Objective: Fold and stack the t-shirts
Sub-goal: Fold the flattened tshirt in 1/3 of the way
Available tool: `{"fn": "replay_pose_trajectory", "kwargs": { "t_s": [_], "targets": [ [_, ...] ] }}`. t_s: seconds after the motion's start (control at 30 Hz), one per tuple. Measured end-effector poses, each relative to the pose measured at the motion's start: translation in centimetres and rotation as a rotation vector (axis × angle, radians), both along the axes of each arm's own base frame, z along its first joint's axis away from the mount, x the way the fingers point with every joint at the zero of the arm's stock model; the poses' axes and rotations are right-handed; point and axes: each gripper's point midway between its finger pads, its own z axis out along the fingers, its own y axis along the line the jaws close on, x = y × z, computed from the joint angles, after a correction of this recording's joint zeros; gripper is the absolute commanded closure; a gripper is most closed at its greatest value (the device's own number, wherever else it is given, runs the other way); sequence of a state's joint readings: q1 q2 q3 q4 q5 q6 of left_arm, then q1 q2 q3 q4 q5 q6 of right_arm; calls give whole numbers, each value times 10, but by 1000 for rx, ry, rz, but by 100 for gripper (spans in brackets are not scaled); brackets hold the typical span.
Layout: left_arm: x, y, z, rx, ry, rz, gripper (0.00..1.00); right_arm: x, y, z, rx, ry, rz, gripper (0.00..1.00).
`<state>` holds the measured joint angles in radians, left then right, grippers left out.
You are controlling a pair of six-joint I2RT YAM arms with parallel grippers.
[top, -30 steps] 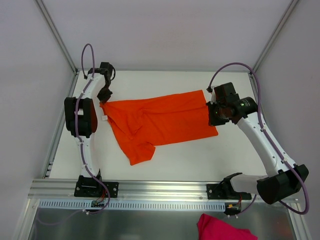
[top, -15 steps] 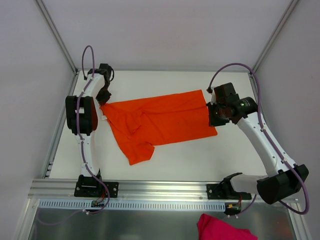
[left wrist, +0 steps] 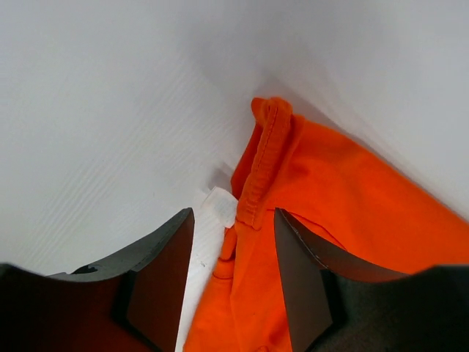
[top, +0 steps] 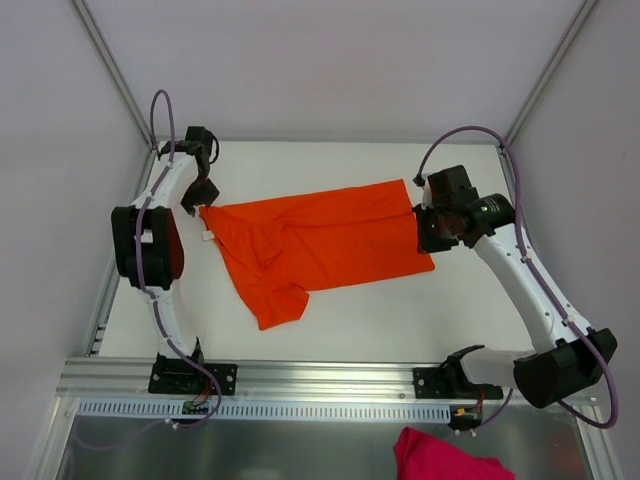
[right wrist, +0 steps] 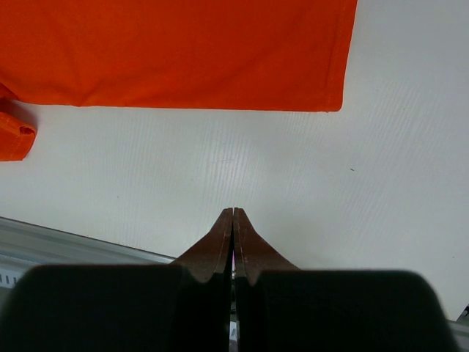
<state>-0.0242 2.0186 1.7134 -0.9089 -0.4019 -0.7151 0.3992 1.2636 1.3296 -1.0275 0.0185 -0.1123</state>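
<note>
— How far along are you?

— Early, I'd judge. Your orange shirt [top: 320, 240] lies sideways on the tabletop [top: 350, 320], collar to the left, hem to the right, one sleeve poking toward the arms. It is rumpled near the middle. A lengthwise fold shows, but no stack.

— And the hands?

— Your left hand [left wrist: 233, 235] is spread, with the collar and white label [left wrist: 220, 205] lying between its fingers, unpinched. Your right hand [right wrist: 233, 220] is pressed together on nothing, just off the hem.

— What's left?

— Smoothing, the remaining folds, then stacking. A pink cloth [top: 445, 458] lies below the tabletop's near edge.
</note>
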Motion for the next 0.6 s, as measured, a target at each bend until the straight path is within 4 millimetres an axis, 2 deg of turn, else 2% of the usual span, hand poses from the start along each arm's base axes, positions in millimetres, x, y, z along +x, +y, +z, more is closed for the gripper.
{"fn": "replay_pose_trajectory", "kwargs": {
  "t_s": [0.13, 0.2, 0.27, 0.37, 0.5, 0.53, 0.6],
  "targets": [
    [-11, -6, 37, -30, -113, -13, 53, 0, 4, -1, 17, 10, 10, 99],
    [-18, -18, 51, -88, -182, -43, 55, 1, 8, -4, 25, 19, 15, 99],
    [-27, -33, 56, -137, -207, -80, 56, 4, 11, -6, 30, 23, 20, 99],
    [-35, -68, 52, -214, -205, -164, 58, 11, 15, -11, 34, 26, 25, 99],
    [-61, -119, 24, -291, -118, -286, 59, 31, 25, -28, 34, 44, 28, 99],
    [-70, -130, 17, -310, -88, -312, 59, 35, 27, -32, 31, 49, 28, 95],
    [-85, -145, 6, -342, -41, -348, 60, 47, 32, -54, 13, 92, 21, 81]
  ]
}}
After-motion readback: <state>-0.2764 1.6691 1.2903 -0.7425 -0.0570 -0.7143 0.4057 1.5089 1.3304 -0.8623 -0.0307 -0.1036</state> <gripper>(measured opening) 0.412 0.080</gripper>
